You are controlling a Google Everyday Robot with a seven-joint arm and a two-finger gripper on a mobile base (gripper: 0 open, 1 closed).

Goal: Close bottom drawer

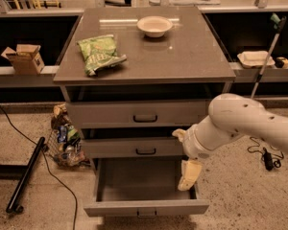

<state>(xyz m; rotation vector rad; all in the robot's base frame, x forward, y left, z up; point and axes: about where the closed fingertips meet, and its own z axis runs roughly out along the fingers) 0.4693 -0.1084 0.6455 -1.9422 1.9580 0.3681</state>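
Three drawers: a grey cabinet fills the centre of the frame. The top drawer and middle drawer sit in or nearly in.
Task's thing: the bottom drawer, lower centre, is pulled well out toward the lower edge of the frame, its plain grey interior showing.
Handle: a small dark handle sits mid-front and faces the room, so a push back toward the cabinet would shut the drawer.
Gripper: the gripper is right of lower centre, hanging tip-down over the right side of the open drawer, close to its right wall. I cannot tell whether it touches.
Gripper state: fully open.
Arm: the white arm enters from the right edge and crosses in front of the right end of the middle drawer.
Reading of the pose: it looks like an approach from the side, low enough to reach the front panel.
Progress: closing not yet begun, by the look of it.
Next move calls for: getting in front of the panel, then a straight push inward.
Risk: staying inside the drawer while pushing could trap the gripper against the middle drawer.
Cabinet top: a green snack bag and a pale bowl lie well away from the work.
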